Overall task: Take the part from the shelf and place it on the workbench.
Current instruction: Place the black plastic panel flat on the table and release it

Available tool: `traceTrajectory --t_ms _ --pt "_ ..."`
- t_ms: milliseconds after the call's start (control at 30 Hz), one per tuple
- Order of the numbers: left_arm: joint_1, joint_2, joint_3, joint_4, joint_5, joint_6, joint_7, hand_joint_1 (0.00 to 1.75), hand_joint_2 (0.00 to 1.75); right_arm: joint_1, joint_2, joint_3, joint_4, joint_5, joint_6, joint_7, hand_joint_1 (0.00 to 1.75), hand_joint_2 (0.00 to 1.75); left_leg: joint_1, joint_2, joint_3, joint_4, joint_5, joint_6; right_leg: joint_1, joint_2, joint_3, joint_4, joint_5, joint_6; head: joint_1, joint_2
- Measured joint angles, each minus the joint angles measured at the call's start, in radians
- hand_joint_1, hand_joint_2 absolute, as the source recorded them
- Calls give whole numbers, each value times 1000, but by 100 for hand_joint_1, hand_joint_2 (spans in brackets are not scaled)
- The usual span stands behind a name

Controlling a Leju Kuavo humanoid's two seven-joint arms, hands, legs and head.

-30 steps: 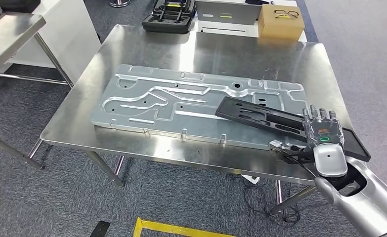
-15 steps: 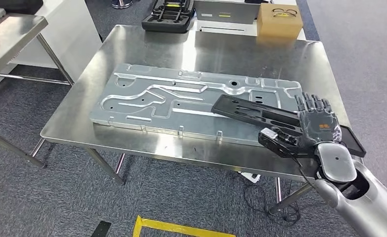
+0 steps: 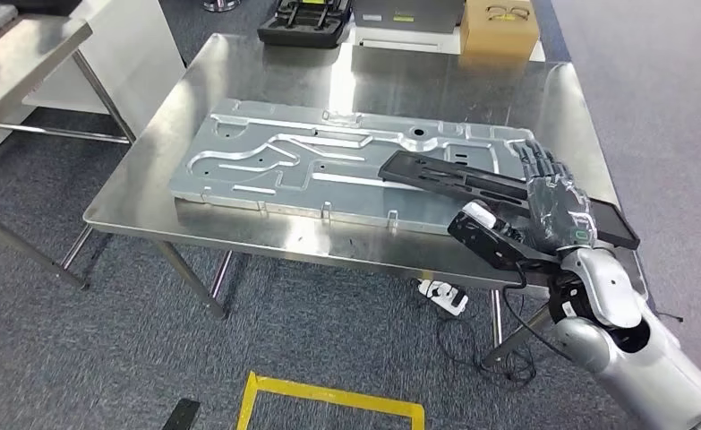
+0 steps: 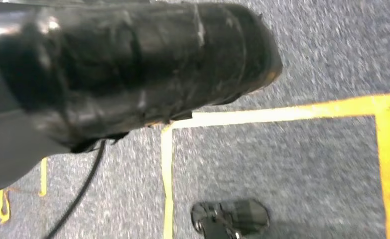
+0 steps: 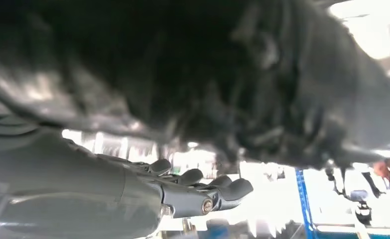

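The black flat part [image 3: 454, 176] lies slanted across the right end of the ribbed aluminium plate [image 3: 266, 161] on the steel workbench [image 3: 266, 81]. Its near end juts past the bench's right front corner. My right hand [image 3: 552, 202] hovers over that near end, back of the hand up and fingers stretched out across the part. The thumb is spread wide toward the bench's front edge. In the right wrist view the hand's own dark wrapping [image 5: 183, 74] looms blurred, and the fingers [image 5: 217, 191] reach out straight with a gap between them and the wrapping.
A black case [image 3: 306, 22] and a cardboard box [image 3: 499, 27] sit at the bench's far edge. Another steel table [image 3: 15, 54] stands at the left. A power strip [image 3: 442, 296] and cables lie under the bench. Yellow floor tape [image 3: 329, 394] runs in front.
The whole view has shifted a little. My right hand has risen and turned over the part. The part still rests in the same place on the plate.
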Motion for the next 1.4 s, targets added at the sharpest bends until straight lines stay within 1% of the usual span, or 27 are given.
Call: traceTrajectory --t_ms 33,67,133,200,233,267,300,333,400,467,567,633,700,733,800,833,867,933,1000,1067,1100,1167,1233,1267,1300,1333,1400 --pt "1 0 0 0 1 2 4 0 0 1 3 -5 -1 -43 -45 -8 0 0 1 1 -3 -5 13 6 -2 1 -2 -3 4 6 -1 0" --pt "1 1 0 0 2 2 7 0 0 2 5 -12 -1 -78 -80 -14 0 0 2 3 -9 -12 29 12 -2 2 -8 4 -10 10 0 0" --pt "2 1 0 0 4 3 10 0 0 4 7 -26 -1 -113 -112 -21 0 0 7 7 -30 -24 60 23 -3 3 -34 78 -96 16 5 0" --pt "2 1 0 0 6 3 10 0 0 6 10 -32 -1 -120 -116 -24 0 0 7 7 -60 -24 84 27 -4 3 -60 208 -196 22 9 0" --pt "2 1 0 0 6 3 10 0 0 7 11 -33 -1 -121 -116 -24 0 0 7 7 -76 -23 95 26 -5 3 -62 262 -218 24 10 0" --pt "2 1 0 0 6 3 10 0 0 8 12 -34 -1 -121 -116 -24 0 0 7 7 -92 -20 105 25 -5 3 -51 286 -215 26 10 0" --pt "3 1 0 0 6 3 10 0 0 9 13 -36 -1 -121 -116 -24 0 0 8 7 -108 -16 115 23 -5 3 -21 274 -196 27 10 0" --pt "3 1 0 0 6 3 10 0 0 9 13 -38 -1 -122 -117 -24 0 0 8 7 -123 -11 123 20 -6 3 27 226 -174 26 10 0" --pt "3 0 0 0 6 3 11 0 0 8 14 -42 -1 -130 -124 -25 0 0 7 6 -147 3 135 12 -3 4 141 78 -169 21 9 0" --pt "3 0 0 0 7 4 13 0 0 9 17 -48 -2 -163 -154 -25 0 0 5 5 -156 9 149 1 1 5 194 -6 -188 12 10 0" --pt "4 2 0 0 7 9 26 0 0 12 24 -56 5 -262 -262 -25 0 0 5 3 -169 14 156 -14 -1 3 177 -14 -168 -8 13 0" --pt "6 3 0 0 6 13 35 0 0 17 29 -62 17 -312 -350 -27 0 0 9 2 -198 77 85 -27 -6 1 153 -17 -145 -23 10 0" --pt "6 3 0 0 2 14 43 0 0 24 35 -73 31 -326 -440 -37 0 0 14 2 -232 205 -15 -39 -5 0 123 -16 -122 -29 5 0" --pt "6 2 0 0 0 14 46 0 0 30 40 -79 38 -331 -485 -51 0 0 16 2 -241 264 -39 -42 -4 0 108 -15 -111 -29 5 0" --pt "6 1 0 0 -4 12 49 0 0 46 56 -96 50 -362 -557 -104 0 0 17 2 -219 302 -20 -43 -3 0 79 -13 -90 -27 5 0" --pt "6 0 0 0 -4 11 50 0 0 55 68 -110 54 -391 -578 -144 0 0 17 2 -181 268 7 -41 -2 1 66 -12 -80 -26 5 0" --pt "5 0 0 0 -4 9 50 0 0 64 83 -128 57 -429 -589 -186 0 0 17 2 -132 212 29 -36 -1 1 54 -10 -71 -24 5 0" --pt "1 0 0 0 -4 6 50 0 0 76 113 -175 61 -549 -596 -273 0 0 12 1 -22 63 20 -23 1 1 40 -9 -54 -16 5 0" --pt "-3 0 0 0 -3 2 49 0 0 80 141 -219 64 -676 -596 -341 0 0 5 -1 23 -17 -2 -12 -2 -1 39 -12 -38 -5 4 0" --pt "-3 0 0 0 -3 -2 49 0 0 85 163 -245 68 -752 -596 -386 0 0 3 0 15 -26 13 -1 -5 -1 38 -18 -24 6 0 0" --pt "-3 0 0 0 -3 -4 49 0 0 91 177 -261 71 -774 -596 -408 0 0 5 1 8 -30 24 7 -6 0 32 -12 -34 11 -1 0" --pt "-2 0 0 0 -4 -10 50 0 0 106 211 -309 74 -786 -597 -457 0 0 9 5 -14 -36 52 24 -7 2 6 54 -114 17 5 0" --pt "-1 -1 0 0 -6 -15 50 0 0 116 246 -373 75 -775 -597 -496 0 0 9 5 -46 -34 77 31 -10 3 -27 186 -219 21 9 0" --pt "0 -2 0 0 -7 -17 50 0 0 120 260 -401 74 -766 -597 -505 0 0 9 5 -63 -32 88 30 -11 3 -35 245 -246 24 9 0" --pt "1 -3 0 0 -9 -19 51 0 0 126 271 -421 74 -755 -597 -508 0 0 9 5 -78 -31 97 29 -11 3 -31 279 -248 26 9 0" --pt "3 -4 0 0 -10 -20 52 0 0 133 282 -436 73 -739 -597 -508 0 0 10 5 -93 -28 106 27 -12 3 -10 278 -231 28 9 0" --pt "5 -6 0 0 -12 -23 49 0 0 148 301 -462 69 -699 -597 -508 0 0 12 5 -120 -19 119 19 -14 2 81 176 -180 28 9 0"
